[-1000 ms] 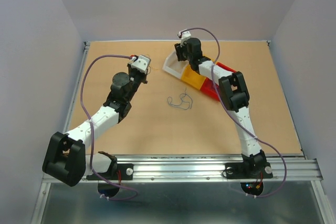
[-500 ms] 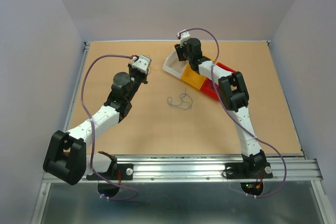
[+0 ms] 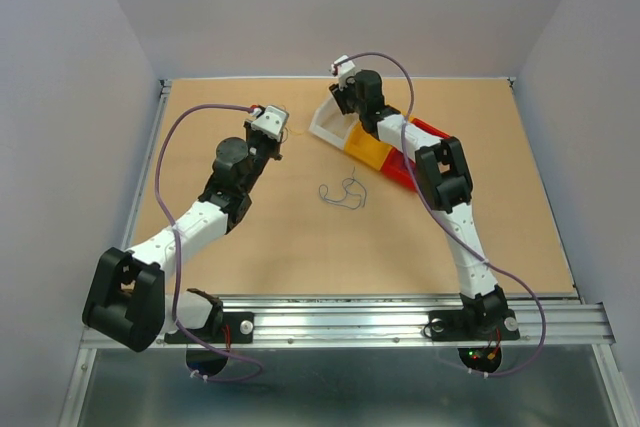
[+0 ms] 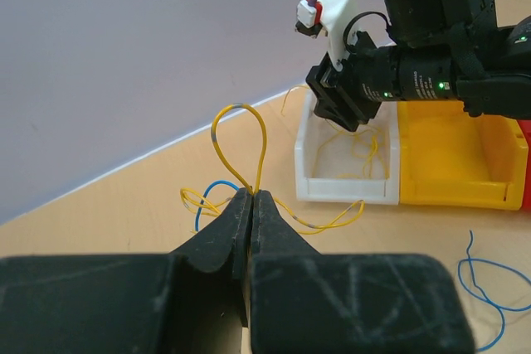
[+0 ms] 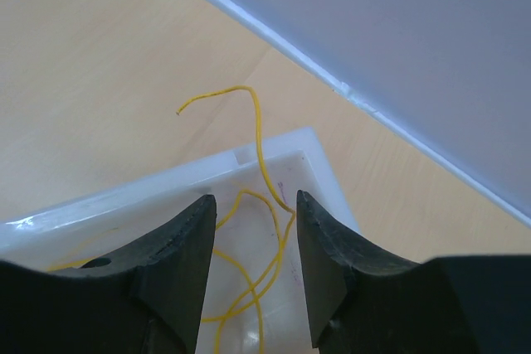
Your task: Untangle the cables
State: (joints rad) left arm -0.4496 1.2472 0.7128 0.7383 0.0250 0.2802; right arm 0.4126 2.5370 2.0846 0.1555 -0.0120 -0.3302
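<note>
Left tool [image 4: 250, 196] clamped on a yellow wire [image 4: 216, 140], right tool [image 5: 251, 205] open above the white bin [image 4: 344, 191]: the blue wire [image 4: 212, 184] alongside may drag along.

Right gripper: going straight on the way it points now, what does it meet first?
Probably the yellow wires lying in the white bin: the right gripper, fingers open, points only slightly down, towards the bin's far edge. Depth is hard to judge from the wrist view.
</note>
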